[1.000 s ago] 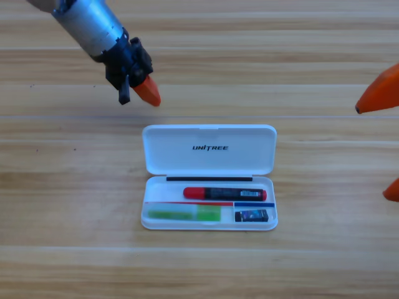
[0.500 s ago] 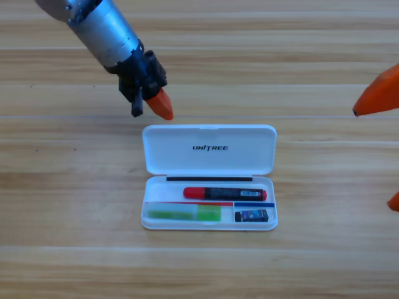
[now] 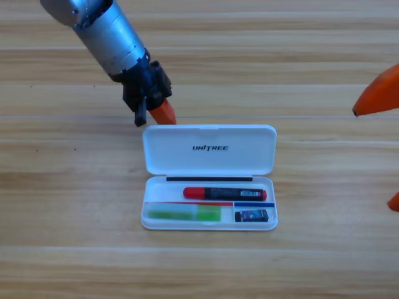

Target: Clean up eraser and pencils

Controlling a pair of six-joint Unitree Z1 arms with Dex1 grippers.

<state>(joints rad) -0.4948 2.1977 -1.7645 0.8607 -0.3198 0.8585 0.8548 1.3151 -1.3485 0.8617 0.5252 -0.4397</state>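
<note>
Where boxed, pencils lengthwise, left-right.

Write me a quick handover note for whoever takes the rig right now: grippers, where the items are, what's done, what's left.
Left gripper: just above the top-left corner of the open lid, holding nothing.
Right gripper: waiting at the right edge, partly cut off.
Red-capped marker: lying in the case's upper slot.
Green stick: lower-left compartment.
Eraser: lower-right compartment.
Done: all three items are packed.
Left: the lid stands open; it probably needs closing, likely with the left gripper.
</note>
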